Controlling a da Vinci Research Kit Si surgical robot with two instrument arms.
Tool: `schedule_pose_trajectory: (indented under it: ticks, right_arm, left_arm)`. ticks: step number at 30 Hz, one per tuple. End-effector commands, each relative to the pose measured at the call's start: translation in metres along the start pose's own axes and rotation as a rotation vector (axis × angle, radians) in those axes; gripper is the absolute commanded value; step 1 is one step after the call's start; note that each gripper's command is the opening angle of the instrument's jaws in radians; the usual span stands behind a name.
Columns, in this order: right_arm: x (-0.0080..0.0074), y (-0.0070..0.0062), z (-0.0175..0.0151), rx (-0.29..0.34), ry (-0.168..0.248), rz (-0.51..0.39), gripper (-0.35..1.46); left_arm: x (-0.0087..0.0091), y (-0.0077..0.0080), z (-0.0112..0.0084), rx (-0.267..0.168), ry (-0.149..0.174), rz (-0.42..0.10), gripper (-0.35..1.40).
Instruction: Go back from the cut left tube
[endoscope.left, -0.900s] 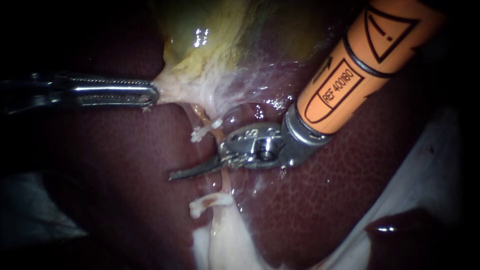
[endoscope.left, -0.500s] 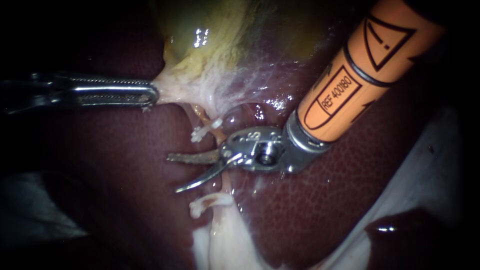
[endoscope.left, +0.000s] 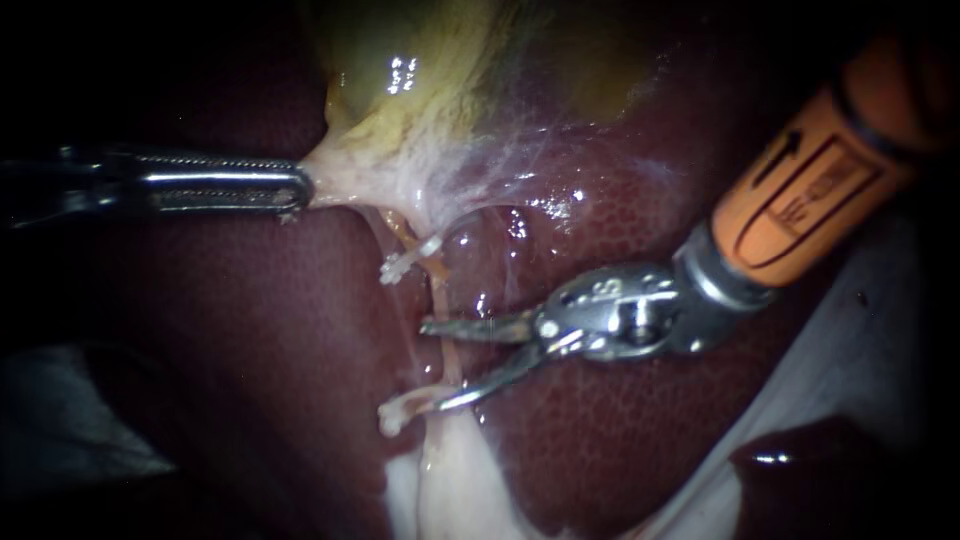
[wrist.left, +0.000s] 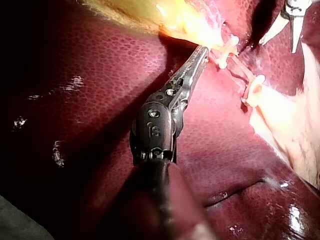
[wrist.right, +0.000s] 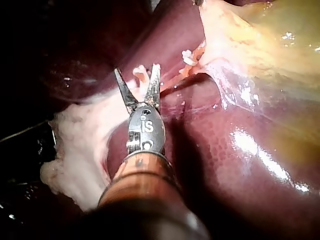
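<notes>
Endoscope view is placing you at the retreat step: your right instrument (endoscope.left: 435, 365), jaws spread, is lying mid-frame just beside the tube (endoscope.left: 432, 268), your left instrument (endoscope.left: 295, 190) is pinching the gallbladder (endoscope.left: 400, 100) at left, so the next move is calling for a pull toward upper right, clear of the clips (endoscope.left: 408, 262).

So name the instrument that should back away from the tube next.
Right: the right instrument is open at the tube, gripping nothing; the left instrument is shut on the gallbladder edge.

"IS" on the right instrument's (endoscope.left: 436, 365) metal wrist; a blurred label on its orange sleeve (endoscope.left: 872, 125)
</notes>
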Motion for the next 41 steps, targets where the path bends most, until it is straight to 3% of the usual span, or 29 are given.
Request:
schedule_pose_trajectory:
  ticks: [1,8,12,21,33,41]
  right_arm:
    - [-0.0001,0.0001,-0.0009,-0.015,-0.027,-0.014,1.45]
    - [-0.0006,0.0007,-0.0068,-0.107,-0.079,-0.066,1.45]
    - [-0.0008,0.0007,-0.0084,-0.122,-0.129,-0.068,1.45]
    - [-0.0010,0.0005,-0.0088,-0.122,-0.144,-0.070,1.45]
    - [-0.0013,0.0005,-0.0091,-0.118,-0.156,-0.072,1.45]
    - [-0.0013,0.0005,-0.0091,-0.118,-0.156,-0.072,1.45]
  left_arm:
    - [0.0000,0.0000,0.0000,-0.001,0.000,0.000,-0.35]
    - [-0.0001,-0.0002,-0.0001,-0.002,0.000,0.000,-0.35]
    - [-0.0001,-0.0002,-0.0001,-0.002,0.000,0.001,-0.35]
    - [-0.0009,-0.0005,0.0007,0.003,0.001,0.005,-0.35]
    - [-0.0031,-0.0014,0.0044,0.021,-0.014,0.024,-0.35]
    - [-0.0031,-0.0015,0.0043,0.020,-0.014,0.024,-0.35]
